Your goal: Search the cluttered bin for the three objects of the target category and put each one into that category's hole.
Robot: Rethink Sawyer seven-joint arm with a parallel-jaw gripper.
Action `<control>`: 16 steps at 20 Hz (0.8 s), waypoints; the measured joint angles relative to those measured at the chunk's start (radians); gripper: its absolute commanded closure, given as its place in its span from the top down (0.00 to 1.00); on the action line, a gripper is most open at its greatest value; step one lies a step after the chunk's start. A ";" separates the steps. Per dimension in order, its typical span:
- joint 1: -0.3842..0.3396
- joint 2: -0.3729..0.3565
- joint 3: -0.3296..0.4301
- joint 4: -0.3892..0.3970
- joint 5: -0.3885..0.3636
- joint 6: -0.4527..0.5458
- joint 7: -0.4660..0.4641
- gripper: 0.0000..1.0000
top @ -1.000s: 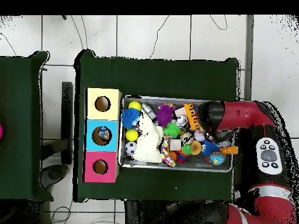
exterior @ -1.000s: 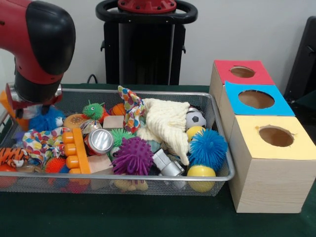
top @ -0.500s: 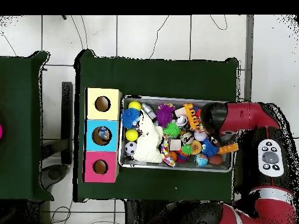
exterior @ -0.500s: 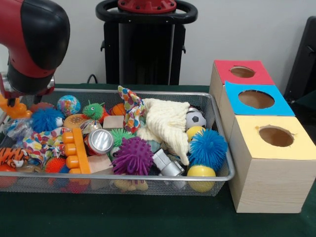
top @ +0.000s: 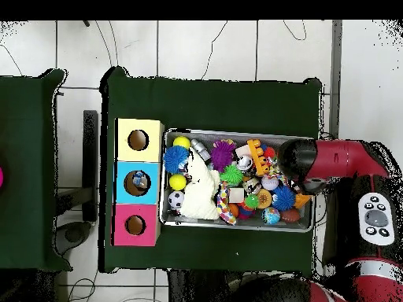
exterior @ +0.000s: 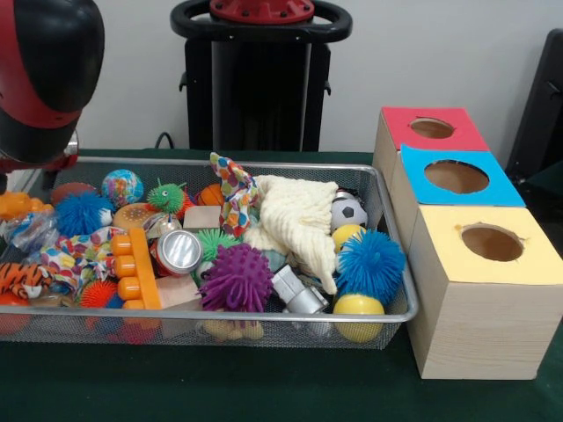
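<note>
The bin [exterior: 220,315] of silver wire mesh sits mid-table, full of toys; overhead it lies right of the boxes [top: 236,132]. The blue-surround hole [exterior: 493,189] is the middle of three wooden boxes; overhead, something small shows inside that hole [top: 123,182]. My red and black arm [exterior: 40,79] hangs over the bin's left end in the front view and covers its right end overhead [top: 303,161]. The gripper under it is hidden. In the bin lie a blue spiky ball [exterior: 369,262], a purple spiky ball [exterior: 236,277], a soccer ball [exterior: 348,211] and a globe ball [exterior: 121,186].
The red-surround box [exterior: 400,132] stands behind the blue one and the pale-yellow box [exterior: 457,264] in front. A cream cloth [exterior: 295,220], a can [exterior: 180,251], an orange brick [exterior: 132,268] and a yellow ball [exterior: 358,308] crowd the bin. The black pedestal [exterior: 259,79] stands behind.
The arm has risen and drawn back toward the bin's end near the robot. The globe ball now lies nearer the boxes.
</note>
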State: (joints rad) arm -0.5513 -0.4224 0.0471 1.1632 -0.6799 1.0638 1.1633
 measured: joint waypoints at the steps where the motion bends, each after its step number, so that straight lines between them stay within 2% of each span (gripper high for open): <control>1: -0.018 -0.004 0.012 0.005 0.015 -0.051 0.000 1.00; 9: -0.112 -0.019 0.077 0.057 0.099 -0.246 0.000 1.00; 16: -0.144 -0.017 0.109 0.083 0.141 -0.260 0.000 1.00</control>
State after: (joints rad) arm -0.6954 -0.4399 0.1565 1.2459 -0.5388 0.8036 1.1635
